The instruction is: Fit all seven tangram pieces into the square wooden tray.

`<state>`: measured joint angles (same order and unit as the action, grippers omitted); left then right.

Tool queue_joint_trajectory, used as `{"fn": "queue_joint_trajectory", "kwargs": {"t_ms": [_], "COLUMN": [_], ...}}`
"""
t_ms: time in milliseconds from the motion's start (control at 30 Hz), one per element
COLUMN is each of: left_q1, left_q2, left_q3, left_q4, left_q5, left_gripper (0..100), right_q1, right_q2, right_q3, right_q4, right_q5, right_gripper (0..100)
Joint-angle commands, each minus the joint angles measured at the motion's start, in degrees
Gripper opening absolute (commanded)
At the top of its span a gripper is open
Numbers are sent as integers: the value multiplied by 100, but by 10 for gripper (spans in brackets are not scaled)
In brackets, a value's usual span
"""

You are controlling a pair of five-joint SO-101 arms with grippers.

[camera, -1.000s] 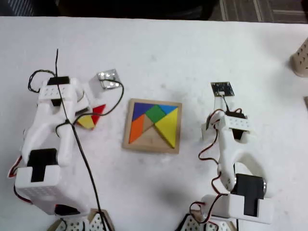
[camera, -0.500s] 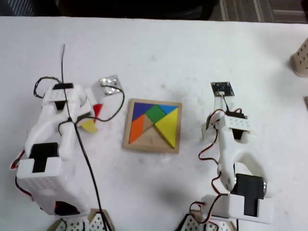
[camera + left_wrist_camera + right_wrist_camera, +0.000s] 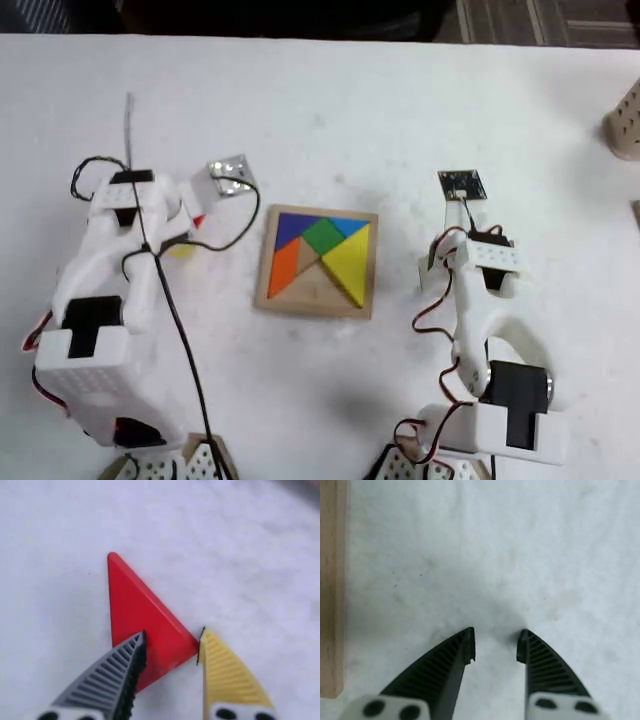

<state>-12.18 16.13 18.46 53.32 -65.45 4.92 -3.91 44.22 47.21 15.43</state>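
Though left arm (image 3: 110,260) mostly hides red triangle (image 3: 137,612) from above, left fingers (image 3: 107,680) straddle it, apart; right fingers (image 3: 445,665) apart.

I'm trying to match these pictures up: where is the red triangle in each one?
High view: the red triangle peeks out by the left hand, left of the wooden tray.
Left wrist view: red triangle mid-picture, straddled by the left hand.
Right wrist view: the wooden tray edge and white table instead.
Shared landmark: the left hand.

The flat red triangle piece (image 3: 145,615) lies on the white table (image 3: 240,555) between the left gripper's (image 3: 171,642) jaws. The square wooden tray (image 3: 332,580) lies beside the right gripper's (image 3: 495,645) jaws.
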Motion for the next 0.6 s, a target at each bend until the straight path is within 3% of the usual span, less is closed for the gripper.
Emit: {"fn": "queue_joint_trajectory", "kwargs": {"t_ms": [0,100,400,567], "left_q1": [-57,-40,-57,-110], "left_q2": [13,-13,13,-13], "left_q3": [-158,-158,-642,-958], "left_q4": [97,114,114,176], "left_q5": [105,651,3912,5116], "left_gripper": [172,172,176,179], "right_q1": [-119,-127,-127,-127], "right_q2": [4,4,4,4], "right_q3": [-70,-70,-70,-70], "right_q4": [66,66,66,66], "right_q5": [114,114,114,114], "right_gripper": [137,137,137,137]}}
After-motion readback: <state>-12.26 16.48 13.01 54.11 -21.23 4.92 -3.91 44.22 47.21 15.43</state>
